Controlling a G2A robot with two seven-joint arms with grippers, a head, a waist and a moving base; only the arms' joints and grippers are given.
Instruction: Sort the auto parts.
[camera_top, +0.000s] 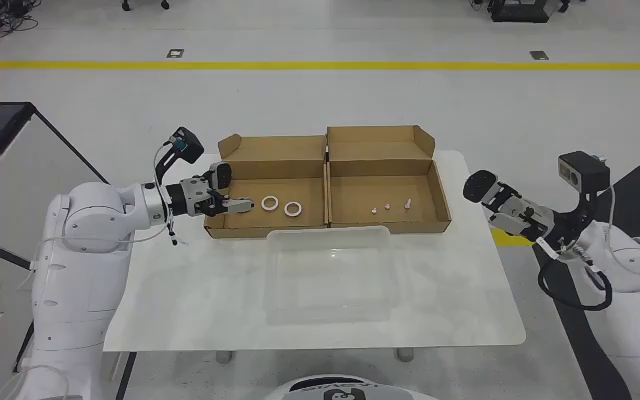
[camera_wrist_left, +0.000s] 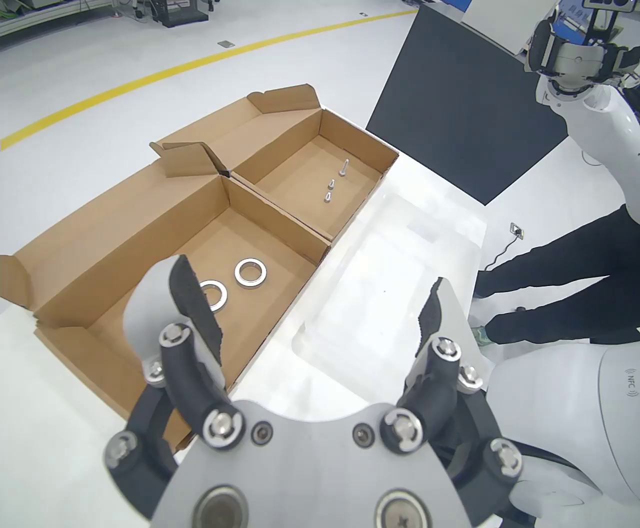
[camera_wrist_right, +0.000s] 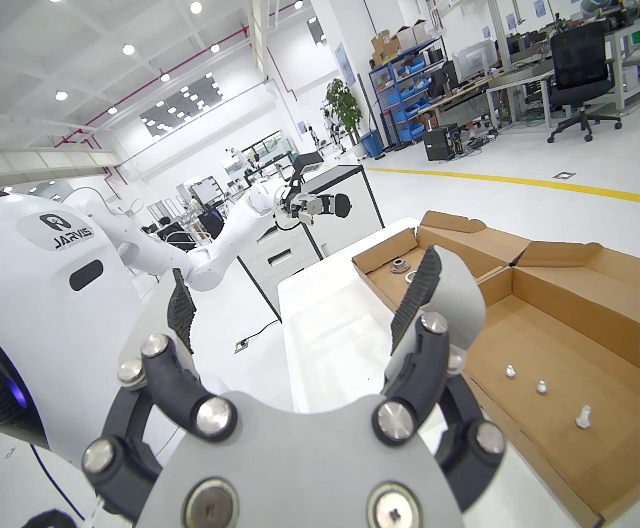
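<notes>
Cardboard walls hemmed every part. The near ring (camera_top: 270, 203) and the far ring (camera_top: 292, 209) lay flat in the left box (camera_top: 290, 186), and three bolts (camera_top: 388, 206) lay in a row in the right box (camera_top: 380, 188). The clear tray (camera_top: 330, 285) in front seemed to hold nothing.

The left gripper (camera_top: 238, 203) hung over its box's outer end, jaws apart. The near ring lay just beyond its fingertips, along the box's length towards the middle. This arm was the nearer to both rings, which, being round, offered no long axis to line up on.

The right gripper (camera_top: 478, 188), jaws also apart, hung off the table (camera_top: 480, 300) edge, well apart from the bolts, with the box's end wall between. Open room lay only above.
</notes>
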